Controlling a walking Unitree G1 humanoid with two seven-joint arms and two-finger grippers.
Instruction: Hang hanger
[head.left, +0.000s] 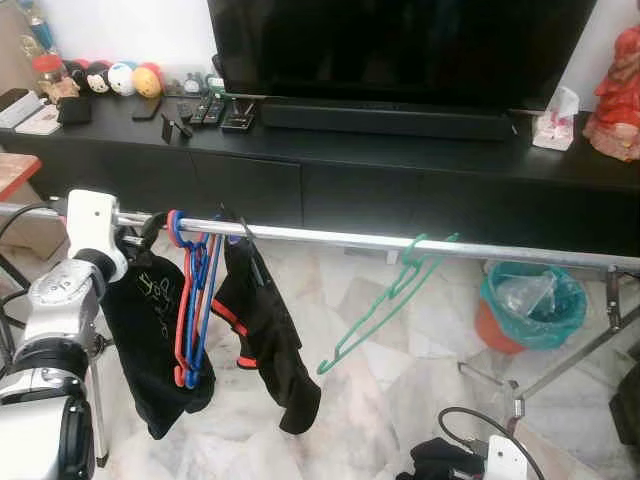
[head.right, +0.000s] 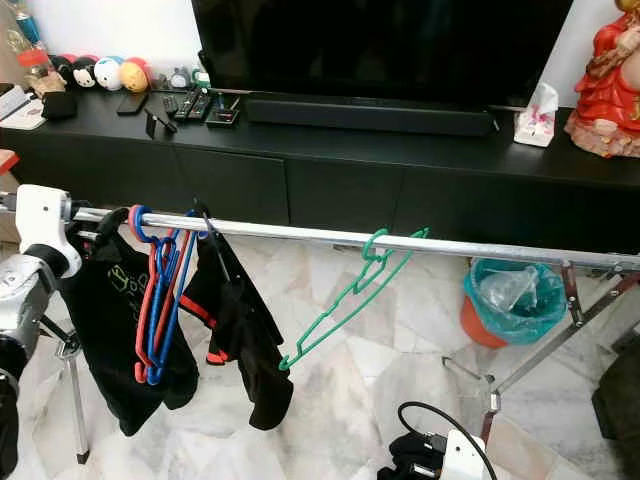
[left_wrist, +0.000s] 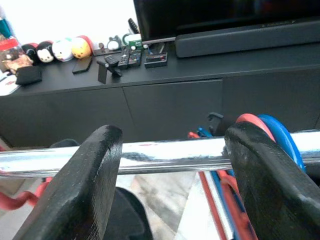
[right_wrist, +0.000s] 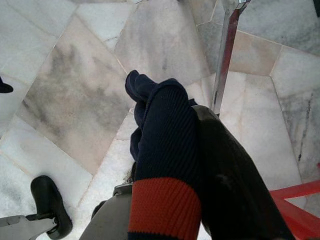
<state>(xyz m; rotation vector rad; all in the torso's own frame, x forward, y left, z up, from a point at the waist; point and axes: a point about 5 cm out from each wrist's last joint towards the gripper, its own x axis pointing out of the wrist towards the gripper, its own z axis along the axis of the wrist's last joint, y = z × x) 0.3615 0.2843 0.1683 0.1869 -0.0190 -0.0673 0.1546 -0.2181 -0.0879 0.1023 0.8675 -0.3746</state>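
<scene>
A shiny chrome clothes rail (head.left: 420, 243) runs across the room in front of a long black TV cabinet (head.left: 330, 180), and the slim green plastic hanger (head.left: 385, 300) is hooked over it near the middle, tilted with its lower end swung out toward the robot's left. Further along to the left, a red hanger (head.left: 181, 300) and a blue hanger (head.left: 197, 300) hang bunched together, with a black T-shirt (head.left: 150, 340) on one side of them and a black garment with red trim (head.left: 265, 340) on the other. The left gripper (left_wrist: 170, 165) is raised at the rail's left end; from its wrist camera the 2 black fingers (left_wrist: 85, 190) stand spread apart along the chrome bar, with the red and blue hooks just beside 1 finger, and nothing pinched between them. The right gripper (right_wrist: 200, 165) is low over the pale marble floor (right_wrist: 65, 95), pinching a dark navy knitted cloth with an orange band (right_wrist: 165, 150), which drapes over its fingers beside a thin metal leg (right_wrist: 225, 55) of the rack. A teal-lined bin (head.left: 530, 305) sits under the rail's right end, and a large black television (head.left: 400, 45) stands on the cabinet among remotes (head.left: 210, 110) and round plush toys (head.left: 120, 78).
</scene>
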